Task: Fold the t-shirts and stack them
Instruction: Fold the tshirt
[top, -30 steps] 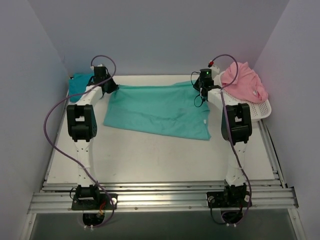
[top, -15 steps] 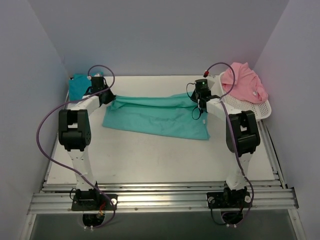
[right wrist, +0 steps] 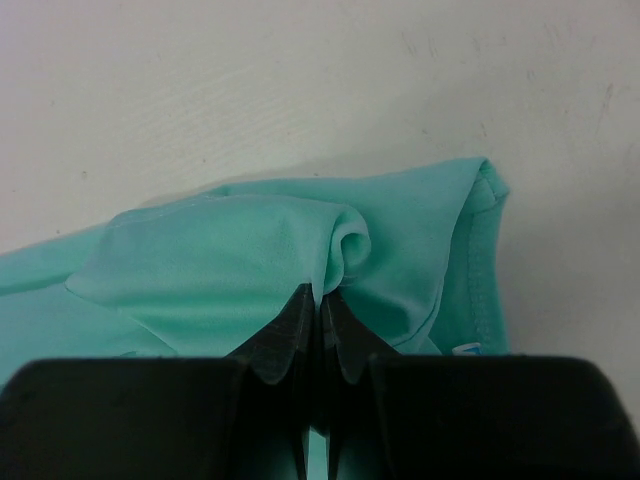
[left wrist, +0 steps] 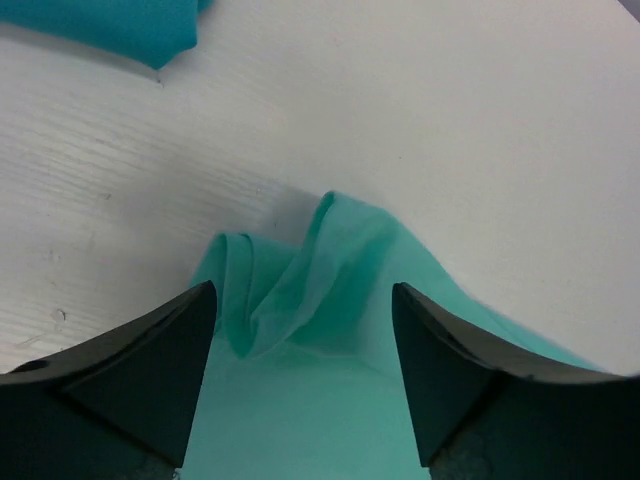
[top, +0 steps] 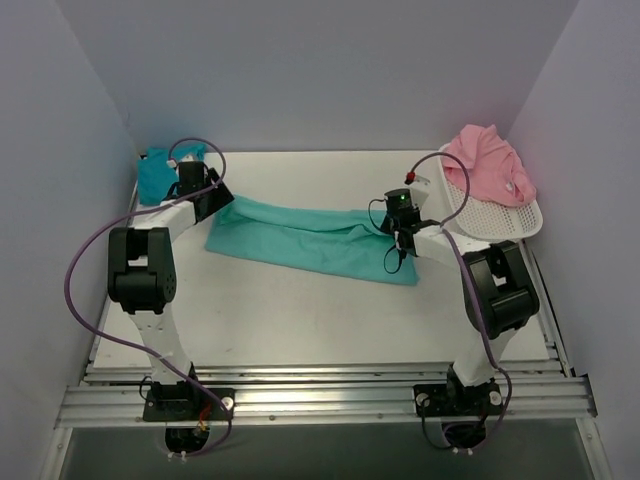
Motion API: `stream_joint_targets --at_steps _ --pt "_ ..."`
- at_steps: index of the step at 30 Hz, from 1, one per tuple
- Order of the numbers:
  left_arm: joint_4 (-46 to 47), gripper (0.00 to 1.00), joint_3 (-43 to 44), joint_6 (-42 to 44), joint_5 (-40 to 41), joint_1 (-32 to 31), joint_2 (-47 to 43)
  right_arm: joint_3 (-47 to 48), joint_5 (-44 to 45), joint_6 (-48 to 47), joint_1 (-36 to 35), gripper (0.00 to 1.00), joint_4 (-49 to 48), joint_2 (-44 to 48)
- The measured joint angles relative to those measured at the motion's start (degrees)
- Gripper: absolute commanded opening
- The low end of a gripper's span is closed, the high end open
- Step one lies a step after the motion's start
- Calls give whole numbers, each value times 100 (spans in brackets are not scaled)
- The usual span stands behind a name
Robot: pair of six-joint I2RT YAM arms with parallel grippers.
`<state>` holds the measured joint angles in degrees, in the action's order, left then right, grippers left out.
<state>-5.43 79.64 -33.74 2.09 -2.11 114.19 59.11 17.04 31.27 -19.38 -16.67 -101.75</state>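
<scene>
- The white counter (top: 300,320) carries all the things.
- The sea-green t-shirt (top: 300,235) lies across the middle of the counter as a long band, running from left to right.
- The white mesh basket (top: 495,215) stands at the far right corner.
- The pink t-shirt (top: 490,160) lies crumpled over the far part of the basket.
- The turquoise t-shirt (top: 153,178) lies at the far left corner.
- The left hand (left wrist: 305,320) has its fingers apart over the bunched left end of the band.
- The right hand (right wrist: 318,300) is clamped on a fold of the right end.

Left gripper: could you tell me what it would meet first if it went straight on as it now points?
The left gripper would most likely meet the bunched sea-green t-shirt lying between its open jaws, then the table; depth is unclear.
</scene>
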Motion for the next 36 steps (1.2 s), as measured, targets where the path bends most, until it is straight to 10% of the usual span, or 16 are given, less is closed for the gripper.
stream_joint_targets --at_steps 16,19,23,36 --pt "-33 92 -518 -7 533 7 -643 -927 1670 669 -1545 2 448 953" --pt "-31 92 -581 -7 601 7 -754 -999 2057 1021 -1910 20 769 1069" --pt "-33 92 -717 -9 669 7 -925 -1178 2389 1742 -2297 100 1305 1080" --pt "13 92 -1047 -13 737 7 -1499 -796 3213 3248 -3613 100 3239 1158"
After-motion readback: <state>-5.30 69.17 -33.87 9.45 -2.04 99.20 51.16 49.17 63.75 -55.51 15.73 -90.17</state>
